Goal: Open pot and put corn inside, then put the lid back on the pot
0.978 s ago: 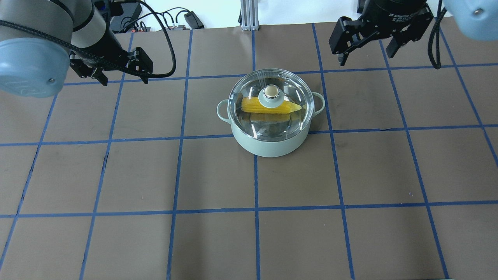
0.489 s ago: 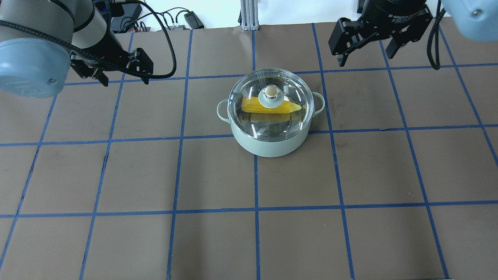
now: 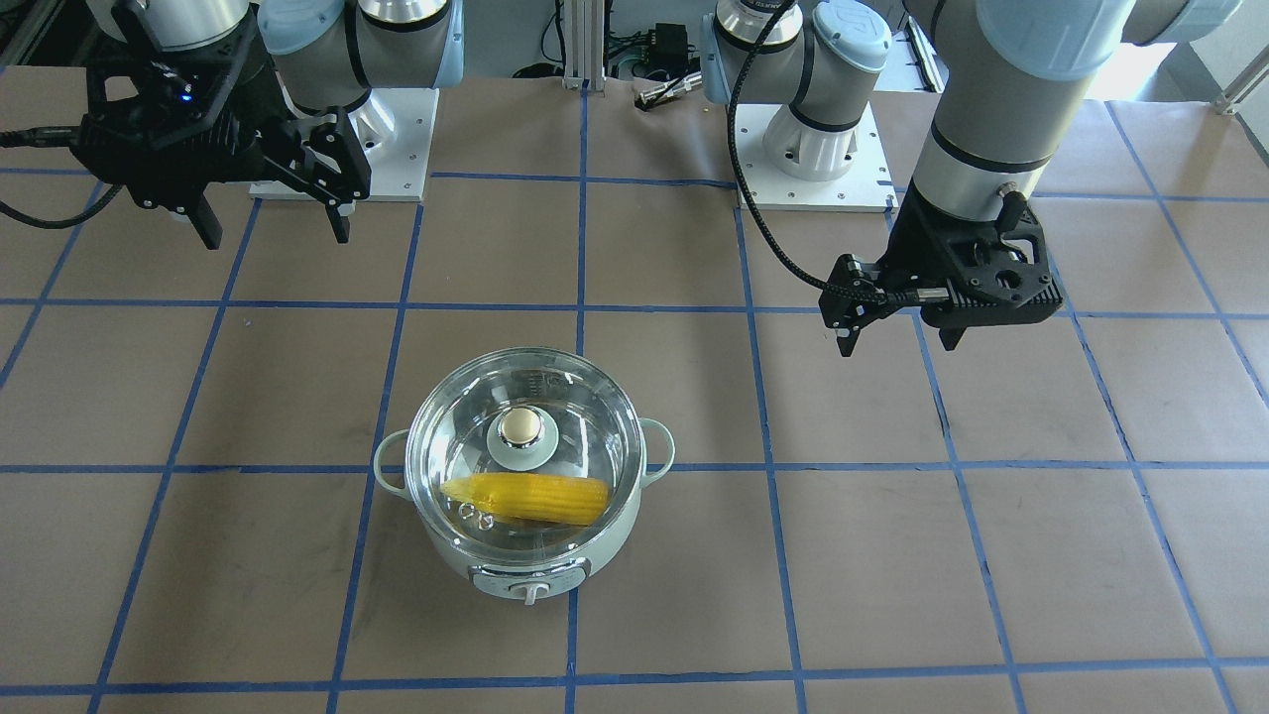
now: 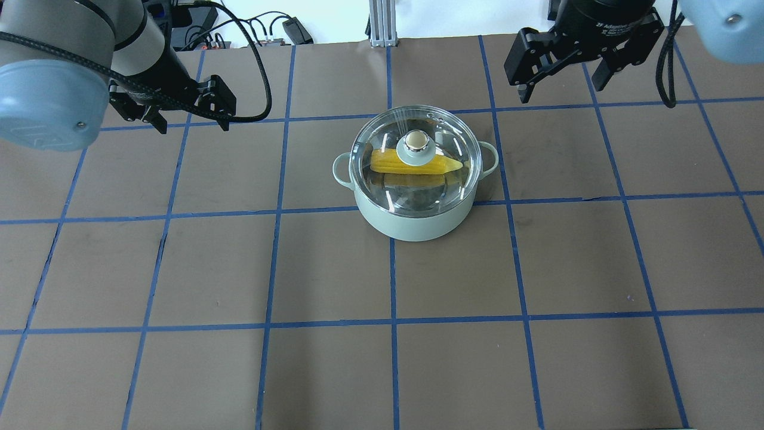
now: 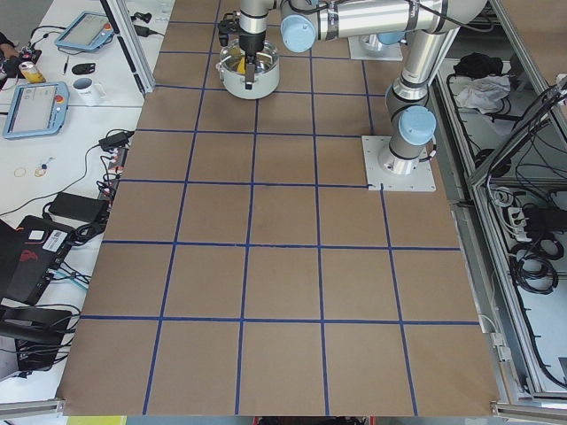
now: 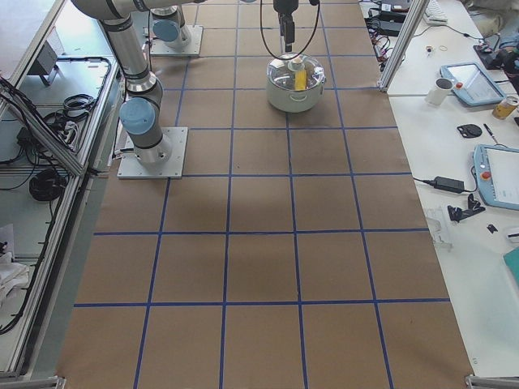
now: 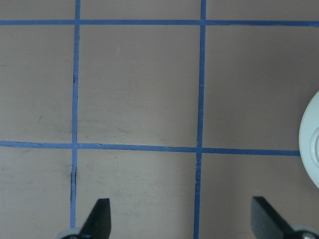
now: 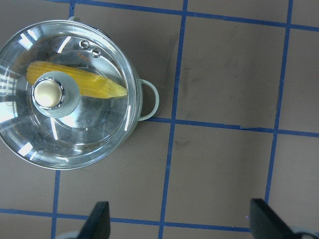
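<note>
Brown paper gridded with blue tape lines covers the table. Beside it, a white bench holds a tablet, a mug and cables.

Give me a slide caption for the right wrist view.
Corn in the pot, glass lid on; right gripper open and empty beside it.

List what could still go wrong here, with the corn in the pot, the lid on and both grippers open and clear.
1. The corn spans nearly the width of the pot, its tip close to the wall. If it rides up there, the lid might sit unevenly, though it looks level.
2. The glass lid seems only to rest on top. The left gripper or right gripper, sweeping low across it, could knock its knob and shift it.
</note>
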